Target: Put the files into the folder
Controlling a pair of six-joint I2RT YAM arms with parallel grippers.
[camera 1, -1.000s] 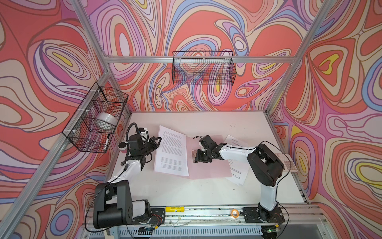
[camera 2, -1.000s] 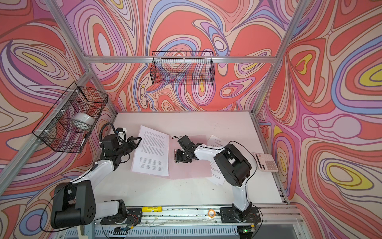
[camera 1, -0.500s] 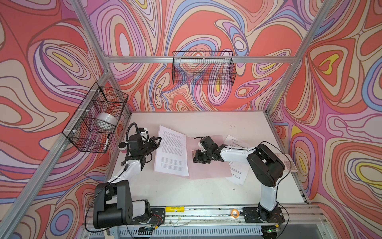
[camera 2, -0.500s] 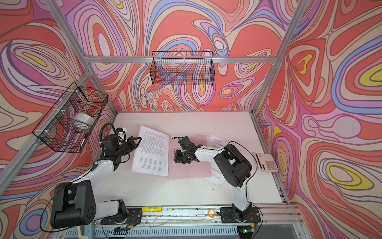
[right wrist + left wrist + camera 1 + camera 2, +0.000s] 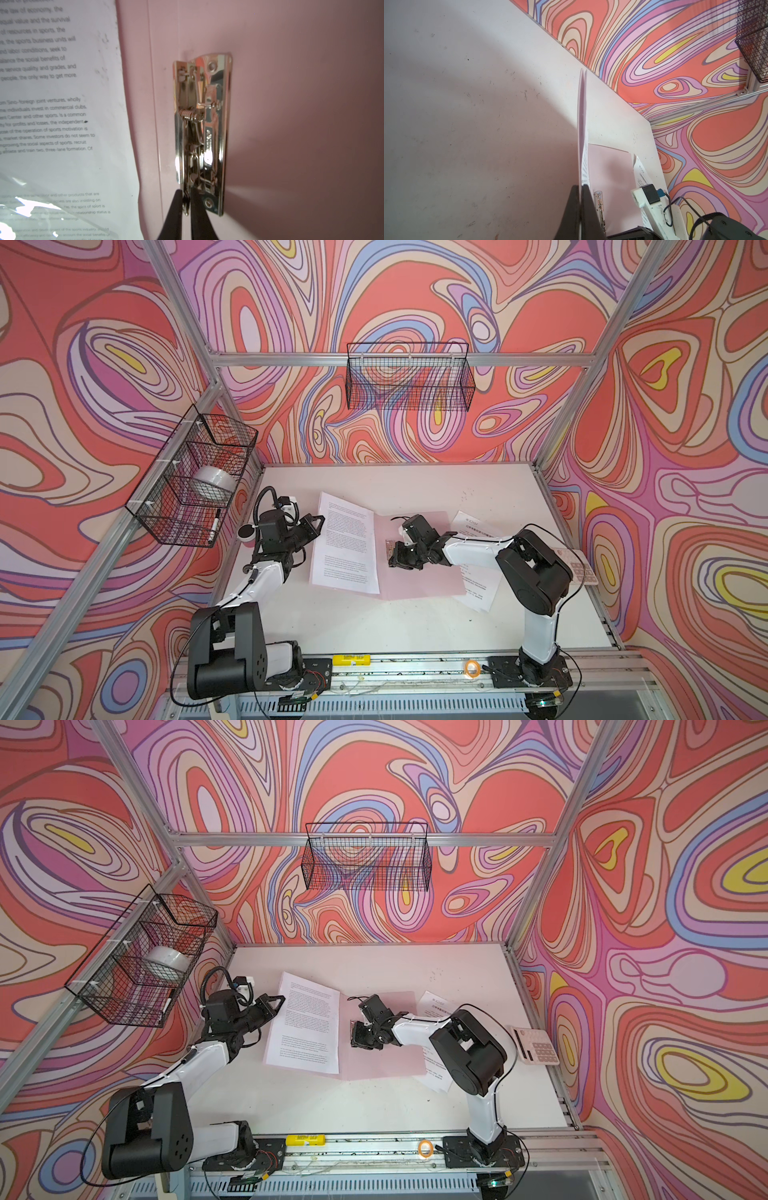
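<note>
The pale pink folder (image 5: pixel 419 576) (image 5: pixel 386 1060) lies open on the white table, with its metal clip (image 5: pixel 203 135) (image 5: pixel 390 548) by the spine. White printed files (image 5: pixel 345 543) (image 5: pixel 305 1027) cover its left half. My left gripper (image 5: pixel 321 519) (image 5: pixel 580 187) is shut on their raised left edge, pinching two thin layers. My right gripper (image 5: pixel 395 560) (image 5: pixel 187 204) is shut on the clip's lever at its near end. Another printed sheet (image 5: pixel 478 593) lies partly under the folder's right edge and the right arm.
A pink calculator (image 5: pixel 579 570) sits at the table's right edge. A wire basket (image 5: pixel 195 481) with a tape roll hangs on the left wall, and another basket (image 5: pixel 409 381) on the back wall. A yellow item (image 5: pixel 351 659) and an orange ring (image 5: pixel 471 667) lie on the front rail.
The right gripper's fingers have closed on the clip's lever, and the gripper has shifted slightly toward the spine. The left arm and the files have not moved.
</note>
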